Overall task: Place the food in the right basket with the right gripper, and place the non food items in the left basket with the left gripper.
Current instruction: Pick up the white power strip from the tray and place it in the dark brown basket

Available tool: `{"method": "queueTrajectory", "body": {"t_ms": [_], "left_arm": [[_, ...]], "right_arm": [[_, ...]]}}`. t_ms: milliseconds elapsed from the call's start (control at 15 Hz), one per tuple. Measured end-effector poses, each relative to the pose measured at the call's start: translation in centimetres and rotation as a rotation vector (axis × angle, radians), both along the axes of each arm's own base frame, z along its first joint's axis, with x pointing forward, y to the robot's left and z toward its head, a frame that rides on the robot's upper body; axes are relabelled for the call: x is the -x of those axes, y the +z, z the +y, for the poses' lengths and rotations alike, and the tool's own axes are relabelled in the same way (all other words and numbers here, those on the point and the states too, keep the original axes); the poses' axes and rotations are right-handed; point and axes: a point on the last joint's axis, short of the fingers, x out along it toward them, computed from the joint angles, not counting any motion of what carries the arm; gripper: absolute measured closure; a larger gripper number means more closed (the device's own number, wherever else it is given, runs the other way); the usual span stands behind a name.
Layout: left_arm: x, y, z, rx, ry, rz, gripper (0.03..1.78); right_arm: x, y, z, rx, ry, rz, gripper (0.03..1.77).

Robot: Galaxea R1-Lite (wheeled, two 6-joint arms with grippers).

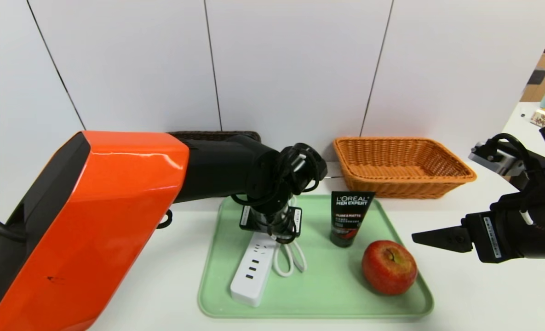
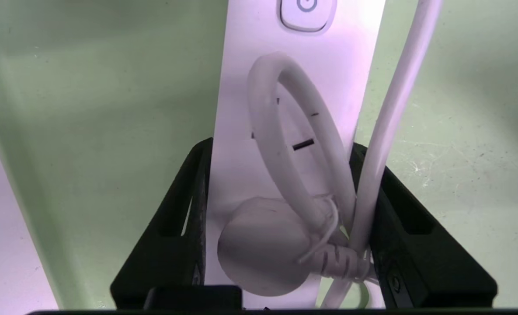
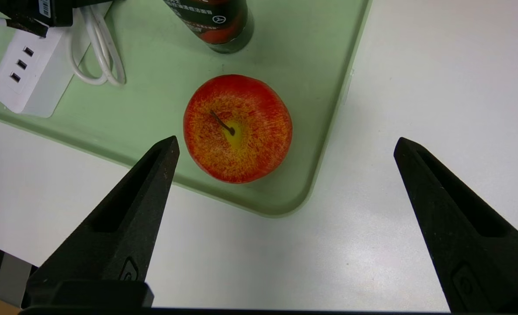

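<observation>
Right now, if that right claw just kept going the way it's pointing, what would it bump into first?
Probably the apple on the green tray. The open right gripper hangs above the table beside the tray, angled down toward it. Depth is unclear, so it might meet the tray's rim first.

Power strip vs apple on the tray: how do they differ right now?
The power strip is white, long and flat; the apple is red and round. The left gripper straddles the power strip's plug end, fingers against its sides; the right gripper hangs open, short of the apple. Both lie on the green tray.
</observation>
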Motion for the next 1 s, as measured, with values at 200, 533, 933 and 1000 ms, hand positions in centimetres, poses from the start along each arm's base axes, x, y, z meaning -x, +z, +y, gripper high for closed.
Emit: {"method": "queueTrajectory", "body": {"t_ms": [200,533,933,1000], "left_arm": [[0.0,0.0,0.0,-0.001,0.001,0.000,0.87],[0.3,0.6,0.3,-0.006,-0.006,-0.001,0.91],[0.8,2.9,0.8,0.020,-0.024,-0.046,0.97],[0.9,3.3,0.9,0.028,-0.026,-0.054,1.32]], "right_arm": [[0.0,0.0,0.0,-0.001,-0.001,-0.002,0.10],[0.0,0.0,0.0,0.000,-0.001,0.000,0.10],[0.0,0.0,0.0,-0.001,0.001,0.000,0.10],[0.0,0.0,0.0,-0.002,0.002,-0.001,0.10]]}}
